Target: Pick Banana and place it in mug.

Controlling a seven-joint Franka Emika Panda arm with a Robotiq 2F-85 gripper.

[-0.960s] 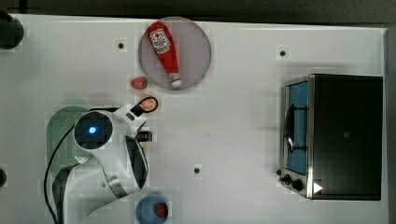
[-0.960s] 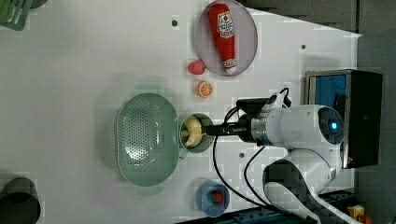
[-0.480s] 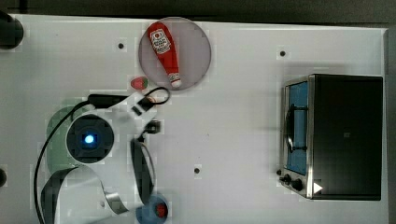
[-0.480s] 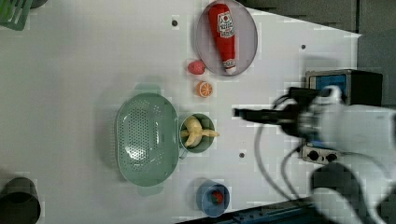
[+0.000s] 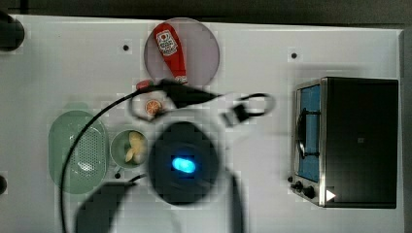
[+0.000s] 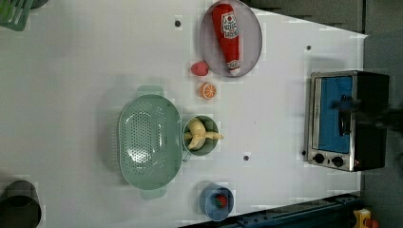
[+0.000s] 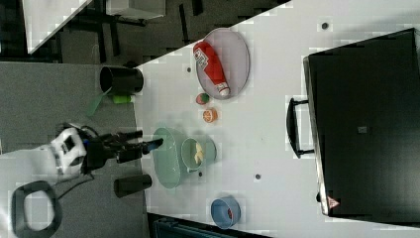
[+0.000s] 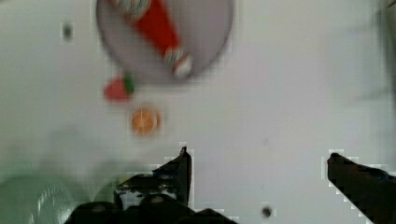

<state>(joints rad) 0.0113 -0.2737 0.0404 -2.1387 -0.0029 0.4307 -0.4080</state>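
Note:
The pale yellow Banana (image 6: 199, 135) lies inside the mint-green mug (image 6: 213, 145), one end poking over the rim. In the top view the Banana (image 5: 134, 148) shows in the mug (image 5: 116, 145) next to the colander. My gripper (image 8: 259, 163) is open with nothing between its fingers, raised well above the table and apart from the mug. In the right view the gripper (image 7: 152, 144) hangs over the colander's outer side. My arm (image 5: 182, 165) is a blurred dark mass in the top view.
A green colander (image 6: 149, 140) touches the mug. An orange slice (image 6: 207, 90), a strawberry (image 6: 199, 69) and a plate (image 6: 252, 45) with a ketchup bottle (image 6: 228, 35) lie beyond. A blue bowl (image 6: 209, 209) and a toaster oven (image 6: 347, 121) stand nearby. Dark cups (image 7: 121, 79) sit at the edge.
The gripper has left the mug, lifted and drawn back from it with its fingers open. The Banana stays in the mug.

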